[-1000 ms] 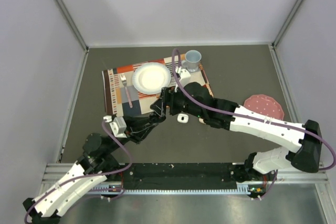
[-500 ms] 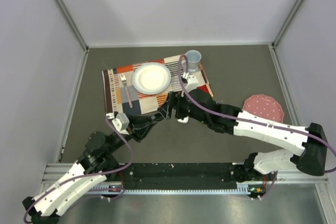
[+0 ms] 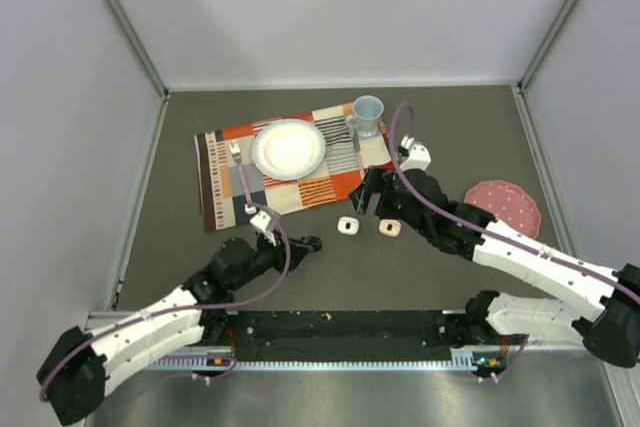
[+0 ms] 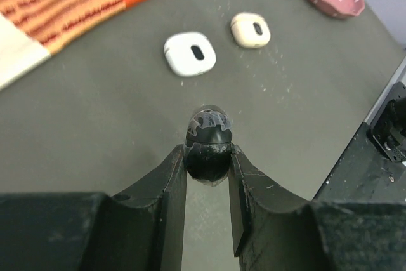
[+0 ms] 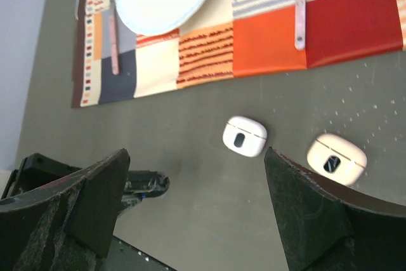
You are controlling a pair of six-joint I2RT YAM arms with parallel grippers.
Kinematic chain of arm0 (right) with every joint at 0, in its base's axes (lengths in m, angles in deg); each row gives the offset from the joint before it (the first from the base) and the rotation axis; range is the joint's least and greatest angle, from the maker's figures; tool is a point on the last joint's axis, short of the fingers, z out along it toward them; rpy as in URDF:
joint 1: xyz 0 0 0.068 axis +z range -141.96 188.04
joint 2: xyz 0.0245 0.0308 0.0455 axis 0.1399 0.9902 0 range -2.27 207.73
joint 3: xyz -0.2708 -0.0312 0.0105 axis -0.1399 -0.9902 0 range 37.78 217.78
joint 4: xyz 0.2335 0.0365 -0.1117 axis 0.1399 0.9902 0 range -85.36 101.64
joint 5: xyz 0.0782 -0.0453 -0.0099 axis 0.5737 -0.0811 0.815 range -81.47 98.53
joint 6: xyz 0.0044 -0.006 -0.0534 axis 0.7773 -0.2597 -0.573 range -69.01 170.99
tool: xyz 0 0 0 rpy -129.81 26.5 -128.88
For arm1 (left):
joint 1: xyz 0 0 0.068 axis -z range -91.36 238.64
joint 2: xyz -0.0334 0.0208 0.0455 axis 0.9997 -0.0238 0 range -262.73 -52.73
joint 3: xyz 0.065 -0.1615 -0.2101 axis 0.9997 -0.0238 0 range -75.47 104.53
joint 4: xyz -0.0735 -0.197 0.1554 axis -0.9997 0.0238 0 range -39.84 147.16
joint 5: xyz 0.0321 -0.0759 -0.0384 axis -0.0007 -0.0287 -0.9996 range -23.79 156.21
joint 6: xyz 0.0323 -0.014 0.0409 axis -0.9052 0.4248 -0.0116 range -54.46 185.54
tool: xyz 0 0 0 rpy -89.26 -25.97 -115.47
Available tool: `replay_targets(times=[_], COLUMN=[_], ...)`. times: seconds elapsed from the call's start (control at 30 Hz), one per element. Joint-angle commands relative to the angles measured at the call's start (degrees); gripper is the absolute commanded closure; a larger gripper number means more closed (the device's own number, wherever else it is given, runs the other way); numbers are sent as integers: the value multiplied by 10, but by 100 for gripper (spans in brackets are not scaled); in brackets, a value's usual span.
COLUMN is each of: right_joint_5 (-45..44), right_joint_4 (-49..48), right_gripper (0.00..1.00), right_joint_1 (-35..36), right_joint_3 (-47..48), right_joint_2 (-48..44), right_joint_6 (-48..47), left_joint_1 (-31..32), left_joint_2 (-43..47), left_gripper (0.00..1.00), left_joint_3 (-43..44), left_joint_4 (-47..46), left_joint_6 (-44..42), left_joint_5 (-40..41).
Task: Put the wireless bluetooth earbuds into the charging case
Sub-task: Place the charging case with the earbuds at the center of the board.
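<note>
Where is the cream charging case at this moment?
Top view: the cream charging case lies on the dark table, just right of the white case and apart from it, near the placemat's front edge.

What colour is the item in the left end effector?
The item is black; the left wrist view shows it best.

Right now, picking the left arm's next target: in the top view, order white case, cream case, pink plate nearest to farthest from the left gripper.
1. white case, just right of the left gripper
2. cream case, next on its right
3. pink plate, far right
</note>
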Motion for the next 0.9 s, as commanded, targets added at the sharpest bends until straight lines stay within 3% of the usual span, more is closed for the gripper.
replay_targets(times=[0.0,0.53,0.67,0.87], right_joint_5=[10,33,33,41], right_joint_4=[7,8,8,7], right_gripper=[12,12,12,11], right_joint_1=[-11,-23,-33,-54], right_joint_3=[-22,-52,-60,-69], right_joint_2=[-26,-34,-48,-54], right_joint_6=[21,36,31,27], left_joint_1=[-2,-1,-1,-1], left_joint_2=[-93,-467,-504,-514], left_gripper=[100,99,99,86], left_joint_3=[-13,99,114,141], left_joint_4=[-149,-360,-345,-280], left_joint_6=[100,201,208,193], left_joint_5=[-8,-69,-70,-62])
